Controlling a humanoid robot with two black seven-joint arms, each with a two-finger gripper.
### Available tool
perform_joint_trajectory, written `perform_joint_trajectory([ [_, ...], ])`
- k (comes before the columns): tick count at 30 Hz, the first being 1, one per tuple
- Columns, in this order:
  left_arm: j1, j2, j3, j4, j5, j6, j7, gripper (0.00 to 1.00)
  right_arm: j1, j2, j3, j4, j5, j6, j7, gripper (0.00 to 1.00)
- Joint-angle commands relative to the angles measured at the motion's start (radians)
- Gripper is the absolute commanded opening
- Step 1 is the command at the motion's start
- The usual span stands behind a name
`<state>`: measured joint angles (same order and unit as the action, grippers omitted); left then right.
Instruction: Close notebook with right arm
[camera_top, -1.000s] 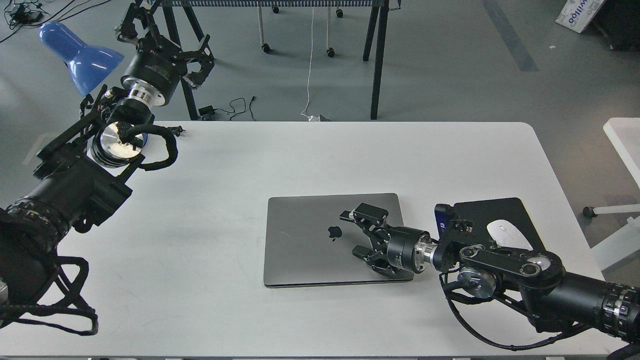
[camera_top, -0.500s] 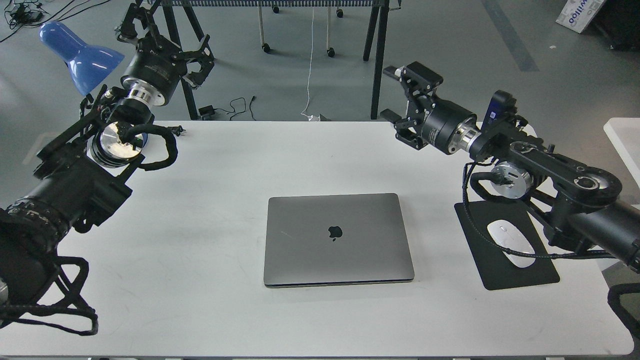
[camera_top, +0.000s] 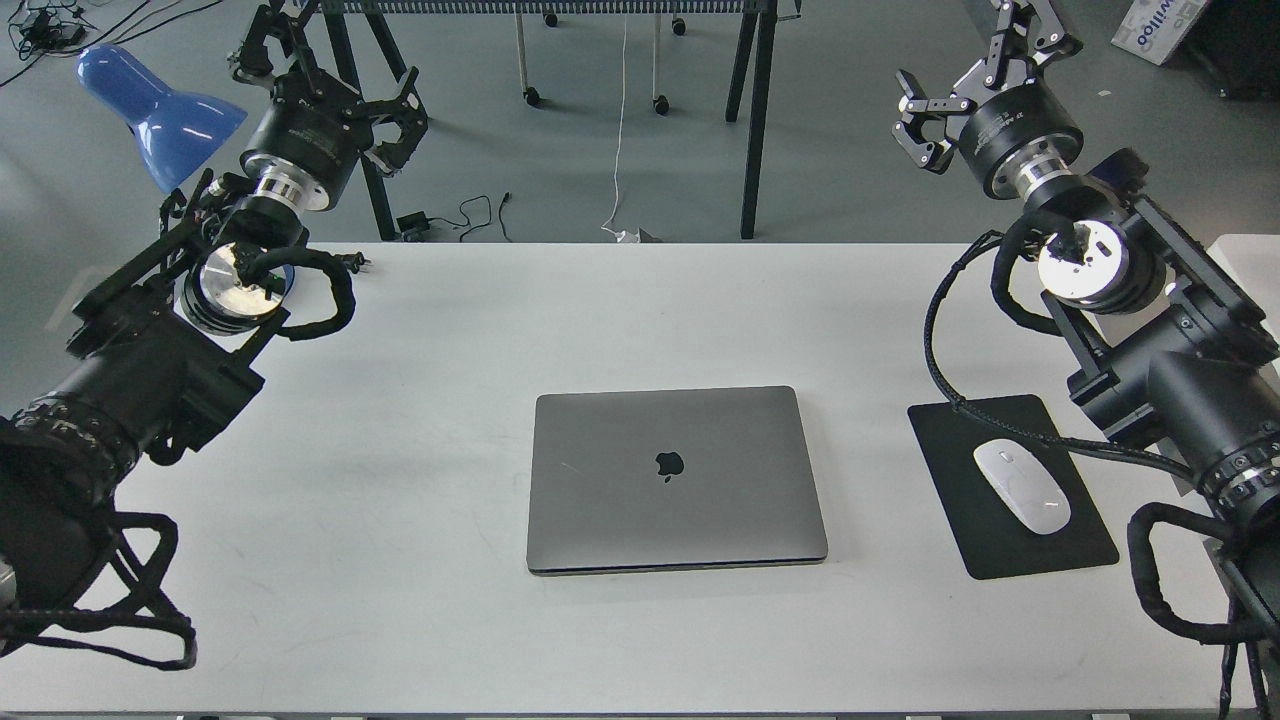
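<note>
With its lid flat down and logo up, the notebook (camera_top: 677, 480) sits shut in the middle of the white tabletop (camera_top: 450, 330), front edge toward the viewer, nothing touching it. Task looks done as things lie. Just to its right: black mouse pad (camera_top: 1010, 487) with a white mouse (camera_top: 1022, 487) on it, apart from the notebook.

Handling judgement: slim metal shell, stiff, fairly heavy for its thickness, smooth and probably slippery on top; screen inside is fragile, so any push should be flat and gentle on the lid, not a pinch. If it had to be touched again, best spot is the lid's mid area or near the front edge, pressing down; hinge edge at the back is a poor place.

Right arm (camera_top: 1160, 330) comes in from the right side, forearm rising over the tabletop's right edge, wrist bent up and back. Right gripper (camera_top: 975, 70) is raised high beyond the far right corner, well apart from the notebook, pointing up and away; jaws spread wide, holding nothing.

Left arm (camera_top: 150, 360) mirrors it on the left side, left gripper (camera_top: 335, 85) raised past the far left corner near a blue lamp (camera_top: 160, 110). Its jaws look spread, empty, though dark clutter behind makes them harder to read.
</note>
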<state>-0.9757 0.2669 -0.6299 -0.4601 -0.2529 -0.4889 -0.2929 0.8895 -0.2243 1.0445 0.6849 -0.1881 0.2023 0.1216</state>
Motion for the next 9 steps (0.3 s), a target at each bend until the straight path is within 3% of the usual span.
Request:
perform_joint_trajectory([
  [1, -0.001, 0.000, -0.001, 0.000, 0.000, 0.000, 0.001, 1.00, 0.000, 0.002, 0.000, -0.016, 0.062, -0.003, -0.002, 1.00],
  [9, -0.001, 0.000, -0.001, 0.000, 0.000, 0.000, 0.000, 1.00, 0.000, 0.006, -0.012, -0.002, 0.064, 0.002, 0.010, 1.00],
])
